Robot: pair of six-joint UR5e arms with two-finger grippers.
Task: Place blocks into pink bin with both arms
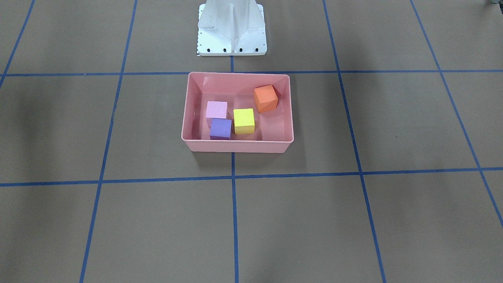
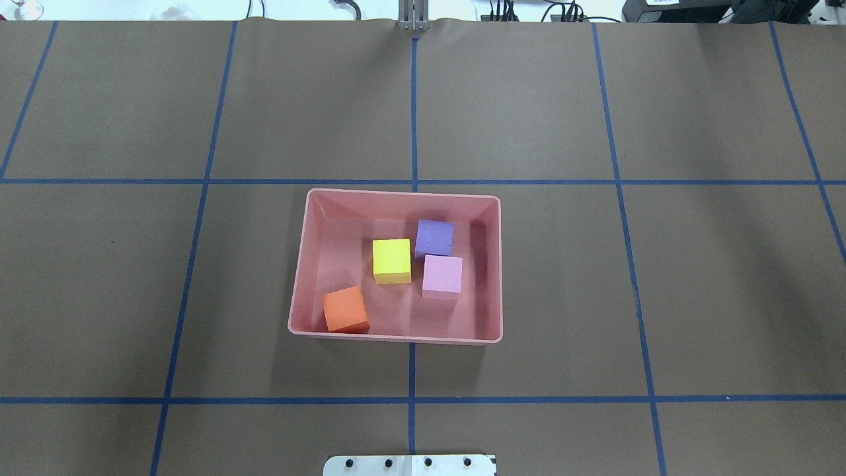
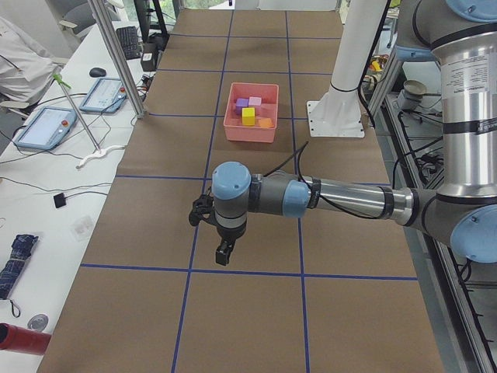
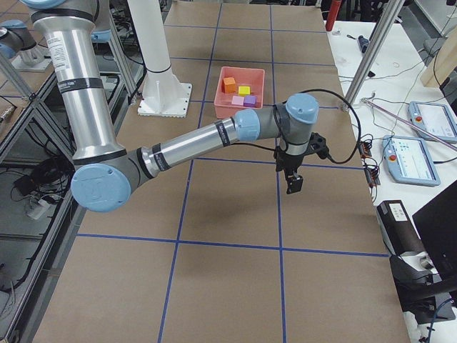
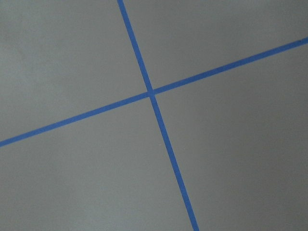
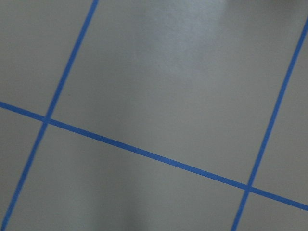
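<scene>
The pink bin (image 2: 301, 264) sits at the table's middle, near the robot's base. Inside it lie the blocks: orange (image 2: 345, 309) in a near corner, yellow (image 2: 391, 260), purple (image 2: 434, 238) and light pink (image 2: 442, 276), the last two touching. In the front-facing view the bin (image 1: 237, 146) holds the same cubes. Neither gripper is in the overhead or front-facing view. My left gripper (image 3: 224, 252) hangs over bare table far from the bin, fingers down. My right gripper (image 4: 293, 184) hangs likewise at the other end. I cannot tell if either is open or shut.
The white base pedestal (image 1: 232, 27) stands just behind the bin. Blue tape lines (image 2: 413, 182) cross the brown table. Side benches with tablets (image 3: 45, 126) and cables flank the table ends, with metal posts (image 3: 116, 58) beside them.
</scene>
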